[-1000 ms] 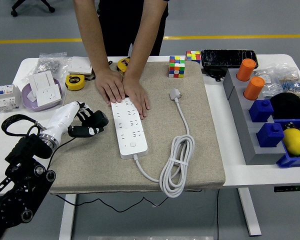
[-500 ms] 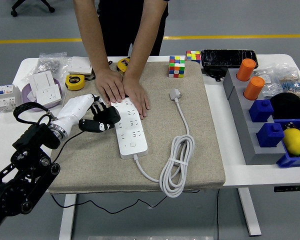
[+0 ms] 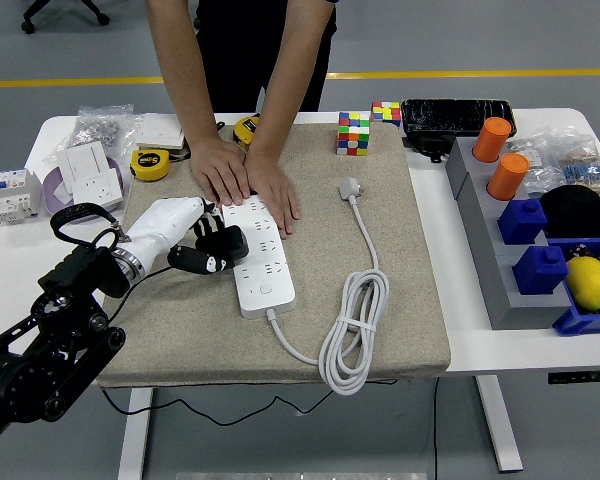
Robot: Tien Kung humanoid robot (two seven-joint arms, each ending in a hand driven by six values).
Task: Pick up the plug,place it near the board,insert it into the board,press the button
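Observation:
A white power strip (image 3: pixel 257 254) lies on the tan mat (image 3: pixel 400 300), its cable coiled (image 3: pixel 354 330) to the right. The cable's white plug (image 3: pixel 351 187) lies loose on the mat, apart from the strip. My left hand (image 3: pixel 216 250), white with black fingers, sits at the strip's left edge, fingers curled and holding a black plug. A person at the far side presses both hands (image 3: pixel 245 180) flat on the strip's far end.
Two yellow tape measures (image 3: pixel 150 163), a white socket on a purple plate (image 3: pixel 85 180) and a breaker (image 3: pixel 10 195) lie far left. Rubik's cubes (image 3: pixel 354 133) and a black case (image 3: pixel 456 116) sit at the back. A grey rack with orange and blue blocks (image 3: pixel 520 215) stands right.
My left arm has swung rightward and inward, bringing the hand from the mat's left edge up against the power strip. The person's hands and the white plug have stayed put.

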